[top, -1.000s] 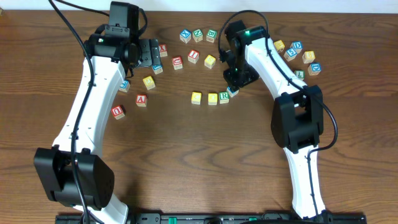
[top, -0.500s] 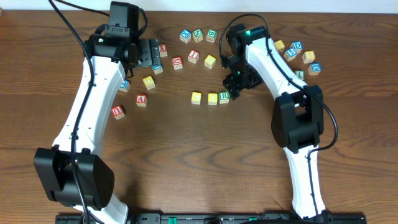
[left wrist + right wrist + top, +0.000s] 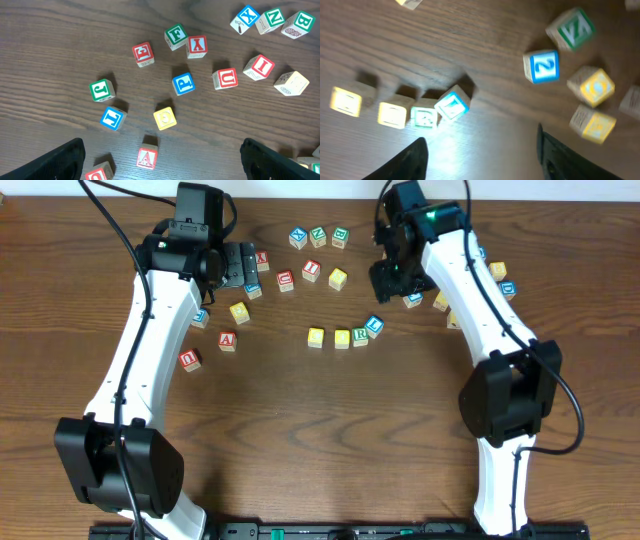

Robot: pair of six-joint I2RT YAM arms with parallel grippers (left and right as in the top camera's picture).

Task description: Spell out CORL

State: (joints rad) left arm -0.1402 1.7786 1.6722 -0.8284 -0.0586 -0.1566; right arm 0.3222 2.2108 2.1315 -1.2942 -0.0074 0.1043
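Four cubes lie in a row at the table's middle: a yellow cube (image 3: 316, 336), a second yellow cube (image 3: 342, 338), the green R cube (image 3: 359, 336) and the blue L cube (image 3: 374, 326). The L cube sits turned at an angle, touching the R cube's right corner. The row also shows in the right wrist view: yellow (image 3: 346, 101), yellow (image 3: 394, 114), R (image 3: 424, 117), L (image 3: 452, 106). My right gripper (image 3: 392, 280) (image 3: 482, 160) is open and empty, above and behind the row. My left gripper (image 3: 240, 268) (image 3: 200, 160) is open and empty at the back left.
Loose cubes lie around: X, N and B cubes (image 3: 318, 237) at the back, red-lettered cubes (image 3: 311, 270), a red A cube (image 3: 227, 340) (image 3: 148, 157) at the left, and a cluster (image 3: 497, 272) behind the right arm, including a blue one (image 3: 541, 66).
My right gripper has let go of the L cube beside the R cube and lifted away toward the back right. The left arm has not moved.
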